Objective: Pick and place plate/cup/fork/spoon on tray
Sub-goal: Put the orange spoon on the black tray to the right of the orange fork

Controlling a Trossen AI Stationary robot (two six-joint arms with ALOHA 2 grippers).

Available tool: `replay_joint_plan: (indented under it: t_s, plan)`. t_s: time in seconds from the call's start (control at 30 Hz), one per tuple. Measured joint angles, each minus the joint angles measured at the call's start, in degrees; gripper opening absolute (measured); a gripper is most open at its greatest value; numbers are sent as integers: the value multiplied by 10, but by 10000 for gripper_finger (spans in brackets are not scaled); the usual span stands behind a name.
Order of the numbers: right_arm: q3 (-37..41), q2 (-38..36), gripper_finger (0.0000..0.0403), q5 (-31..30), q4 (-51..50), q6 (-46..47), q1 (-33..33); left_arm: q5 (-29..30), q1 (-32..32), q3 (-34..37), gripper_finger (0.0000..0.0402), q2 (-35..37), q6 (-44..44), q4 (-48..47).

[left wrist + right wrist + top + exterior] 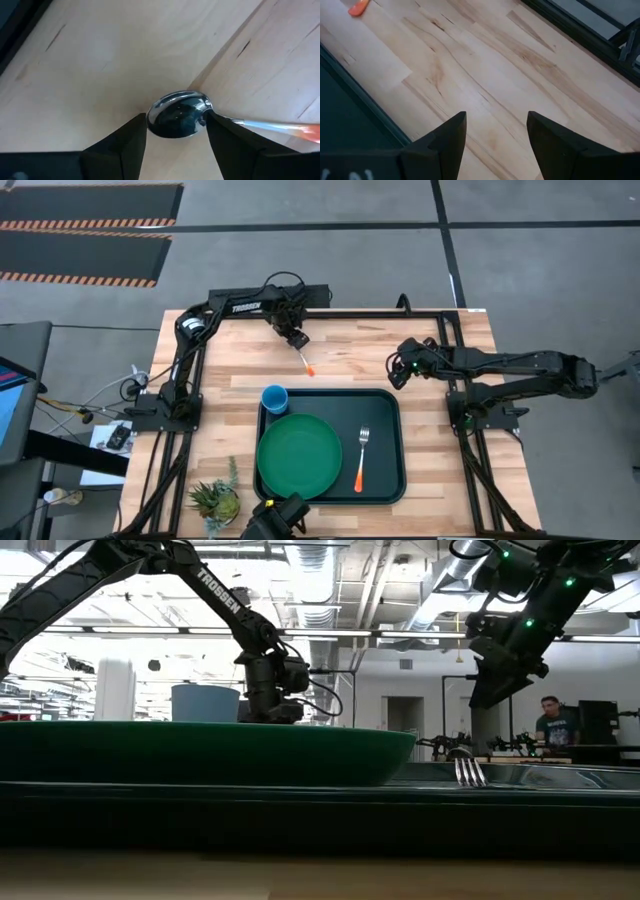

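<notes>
- The left gripper [296,340] sits low over the wooden desk [440,480] behind the large dark-green rectangular tray [385,405], its dark fingers [125,145] part open on either side of the silver oval bowl of the small orange-handled spoon [306,363]. The wrist view shows the bowl lying between them, with the handle trailing off sideways toward the tray.
- Holding the spoon by its bowl will leave the orange handle free, so it will likely hang or swing when lifted; I judge such a hold narrow and easy to lose.
- The round green plastic plate [297,457] fills the tray's left half, the small light-blue plastic cup [275,398] stands in the far-left corner, just beside the plate, and the orange-handled fork [362,457] lies lengthwise to the right of the plate.
- Open room for the spoon looks best in the strip to the right of the fork, or between fork and plate; the raised rim must be cleared on the way in.
- The right gripper [398,368] waits with fingers apart and empty, above bare desk near the tray's far-right corner.
</notes>
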State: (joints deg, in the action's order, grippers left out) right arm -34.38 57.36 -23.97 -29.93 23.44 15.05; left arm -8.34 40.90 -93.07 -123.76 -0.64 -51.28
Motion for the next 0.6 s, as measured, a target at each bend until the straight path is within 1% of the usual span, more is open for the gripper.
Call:
replay_joint_plan:
  t_s: [0.2, 0.3, 0.4, 0.6]
  plan:
    - [0, 0, 233, 0, 1, 0, 0, 1, 0, 0, 190, 0, 3, 13]
    - [0, 0, 233, 0, 6, 0, 0, 11, 1, 0, 173, 0, 4, 13]
    - [0, 0, 233, 0, 7, 0, 0, 17, 2, 0, 139, 0, 8, 13]
    - [0, 0, 233, 0, 7, 0, 0, 31, 2, 0, 50, 0, 9, 16]
